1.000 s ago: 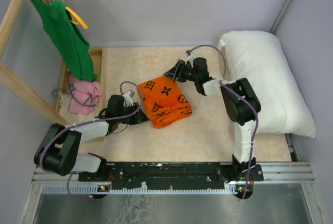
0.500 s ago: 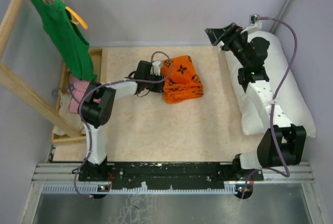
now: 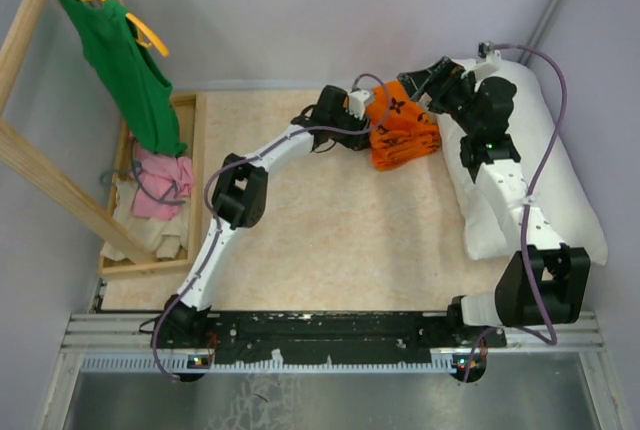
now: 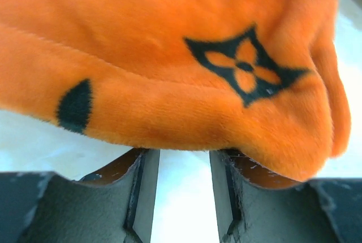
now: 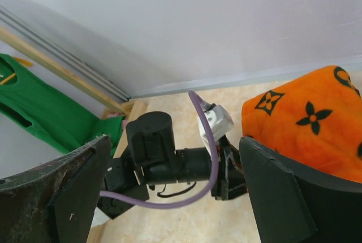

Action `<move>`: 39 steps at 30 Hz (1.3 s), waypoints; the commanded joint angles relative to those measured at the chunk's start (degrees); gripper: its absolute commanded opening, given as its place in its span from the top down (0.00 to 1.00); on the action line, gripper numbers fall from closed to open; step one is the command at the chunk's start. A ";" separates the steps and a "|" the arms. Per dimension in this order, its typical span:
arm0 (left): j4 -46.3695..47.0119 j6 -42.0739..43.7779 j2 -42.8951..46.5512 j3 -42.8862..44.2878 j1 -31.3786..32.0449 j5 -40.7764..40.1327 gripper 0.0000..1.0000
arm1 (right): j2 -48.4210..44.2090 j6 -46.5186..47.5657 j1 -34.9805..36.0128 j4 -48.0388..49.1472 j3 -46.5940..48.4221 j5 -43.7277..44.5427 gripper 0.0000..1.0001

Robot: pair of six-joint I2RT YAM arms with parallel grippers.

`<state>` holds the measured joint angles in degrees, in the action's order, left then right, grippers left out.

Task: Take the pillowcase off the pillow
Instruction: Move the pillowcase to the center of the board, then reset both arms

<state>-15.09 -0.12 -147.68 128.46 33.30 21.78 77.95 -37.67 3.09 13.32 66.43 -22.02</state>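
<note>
The orange pillowcase (image 3: pixel 405 132), a folded bundle with black motifs, lies on the table at the back, touching the left edge of the bare white pillow (image 3: pixel 535 165). My left arm is stretched far back. My left gripper (image 3: pixel 367 122) is at the bundle's left side. In the left wrist view the pillowcase (image 4: pixel 169 56) drapes over the tips of the narrowly spaced left gripper (image 4: pixel 184 152). My right gripper (image 3: pixel 415 78) hangs open and empty above the bundle's far side. In the right wrist view the right gripper (image 5: pixel 174 141) frames the left wrist, with the pillowcase (image 5: pixel 305 116) at right.
A green tank top (image 3: pixel 125 60) hangs from a wooden rack (image 3: pixel 40 175) at the left. A pink cloth (image 3: pixel 160 185) lies in a wooden tray (image 3: pixel 195 150) below it. Grey walls close the back and sides. Purple cables loop off both wrists.
My left arm has reached back and right, moving the pillowcase from mid-table to beside the pillow. My right gripper left the pillowcase, swung up over the pillow, and is still raised near the bundle.
</note>
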 commanded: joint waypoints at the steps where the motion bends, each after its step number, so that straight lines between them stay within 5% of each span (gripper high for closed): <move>1: 0.88 -1.30 2.61 -3.79 0.89 -0.84 0.53 | -4.08 1.69 -0.46 -0.96 2.34 -0.97 0.04; 3: 2.69 -1.29 9.14 -11.75 -0.52 -3.10 0.48 | -5.49 2.35 -0.46 -2.37 2.20 -0.82 0.03; 6: 5.03 -0.26 22.35 -28.14 -2.81 -9.65 0.22 | -7.34 2.42 -0.46 -4.40 1.46 0.45 0.01; 10: 6.41 -2.93 43.20 -49.39 -6.32 -18.97 0.05 | -8.37 2.46 -0.46 -10.94 1.17 5.06 0.01; 16: 4.85 -16.30 72.30 -69.68 -15.69 -26.41 0.00 | -8.18 1.20 1.32 -16.49 -0.14 13.44 0.01; 21: -1.11 -17.05 88.52 -74.36 -27.25 -16.81 0.00 | -8.93 1.55 2.78 -16.09 -3.49 15.22 0.01; 26: -4.23 -14.46 91.08 -73.72 -36.43 -5.06 0.00 | -9.64 1.87 2.79 -14.12 -6.75 11.83 0.01; 39: -3.65 -8.78 94.31 -74.19 -37.69 -4.33 0.00 | -11.04 4.30 2.97 -13.54 -7.95 8.38 0.01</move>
<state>-18.33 -11.70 -55.24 54.43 -3.99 16.99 69.95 -34.50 5.52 -2.92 58.50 -12.12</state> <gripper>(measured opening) 0.998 0.990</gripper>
